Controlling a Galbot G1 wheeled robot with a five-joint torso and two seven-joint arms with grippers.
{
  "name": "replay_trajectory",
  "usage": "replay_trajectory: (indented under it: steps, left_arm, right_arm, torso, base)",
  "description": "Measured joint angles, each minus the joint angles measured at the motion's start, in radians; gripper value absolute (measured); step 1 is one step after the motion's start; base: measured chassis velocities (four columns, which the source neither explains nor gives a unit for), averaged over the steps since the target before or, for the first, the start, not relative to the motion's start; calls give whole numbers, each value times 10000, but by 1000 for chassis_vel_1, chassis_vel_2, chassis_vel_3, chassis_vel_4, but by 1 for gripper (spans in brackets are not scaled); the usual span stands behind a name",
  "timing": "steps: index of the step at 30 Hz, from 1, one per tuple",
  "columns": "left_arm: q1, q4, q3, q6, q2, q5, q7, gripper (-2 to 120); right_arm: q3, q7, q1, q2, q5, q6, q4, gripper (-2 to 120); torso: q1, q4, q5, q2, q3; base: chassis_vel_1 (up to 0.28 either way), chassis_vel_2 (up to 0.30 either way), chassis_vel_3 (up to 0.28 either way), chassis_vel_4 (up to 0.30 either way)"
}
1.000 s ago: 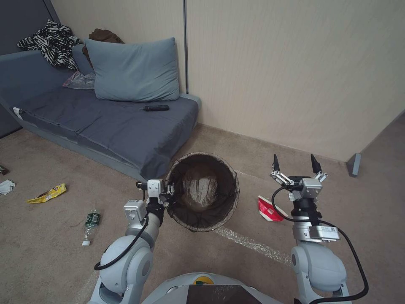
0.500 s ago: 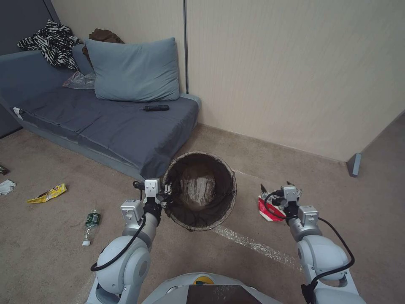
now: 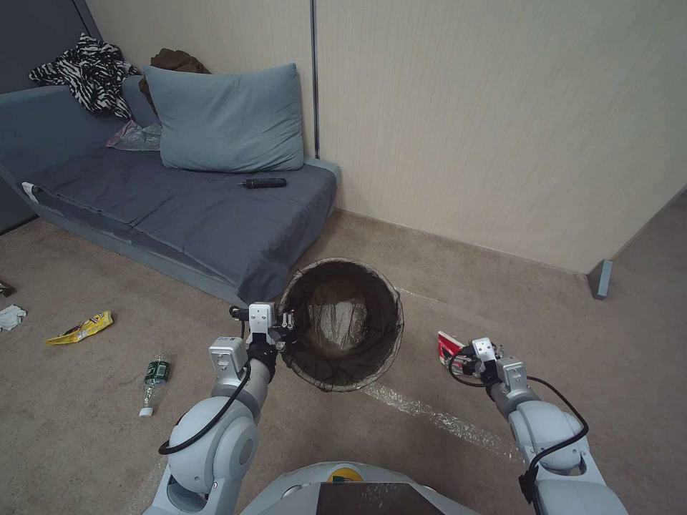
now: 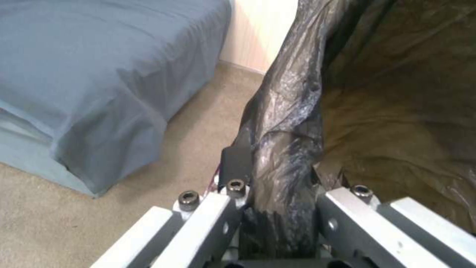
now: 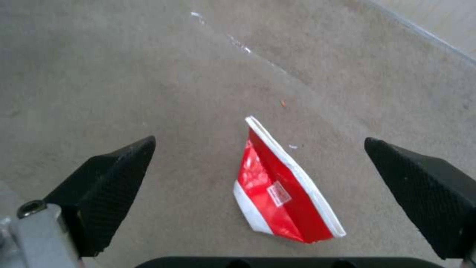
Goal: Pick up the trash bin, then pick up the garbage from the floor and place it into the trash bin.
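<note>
The trash bin (image 3: pixel 342 323), round with a dark liner, hangs just above the carpet. My left gripper (image 3: pixel 285 327) is shut on its near-left rim, and the left wrist view shows the gripper (image 4: pixel 277 186) clamped over the crinkled liner (image 4: pixel 396 111). A flattened red paper cup (image 3: pixel 447 345) lies on the carpet right of the bin. My right gripper (image 3: pixel 461 357) is still above it, open. In the right wrist view the cup (image 5: pixel 282 186) lies between the spread fingers of the gripper (image 5: pixel 259 140). More garbage lies far left: a yellow wrapper (image 3: pixel 80 327), a green-labelled bottle (image 3: pixel 154 375) and a white tissue (image 3: pixel 10 316).
A grey sofa (image 3: pixel 179 207) with a pillow (image 3: pixel 225 118), a dark remote (image 3: pixel 263 183) and a zebra cloth (image 3: pixel 89 68) stands behind the bin. The beige wall (image 3: pixel 501 129) runs behind. A shiny tape strip (image 3: pixel 429 415) crosses the carpet.
My right arm has dropped from a raised position down toward the red cup, gripper still open. The left gripper and bin have barely shifted.
</note>
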Motion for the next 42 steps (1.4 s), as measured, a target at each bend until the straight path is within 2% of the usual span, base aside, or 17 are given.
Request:
replay_trajectory:
  steps: [16,31,39,42]
  left_arm:
    - [50,-75,-12,17,-8,48,-4,3]
    - [83,-82,-116,25,-31,56,-25,3]
    - [113,-77,-122,28,-58,79,-31,3]
    - [135,-67,-146,28,-71,85,-35,3]
  right_arm:
    - [-424,-394,907,-1094,-238,644,-1990,100]
    - [-770,-366,1860,-1099,-320,1091,-3923,100]
    - [-939,-318,2400,-836,-488,1439,-4820,100]
    - [-952,-309,2675,-778,-512,1608,-5327,96]
  torso:
    - [0,1,0,0,0]
    - [0,1,-1,0,0]
    - [0,1,-1,0,1]
    - [0,1,-1,0,0]
  base:
    - [0,0,0,0]
    - [0,0,0,0]
    - [0,0,0,0]
    - [0,0,0,0]
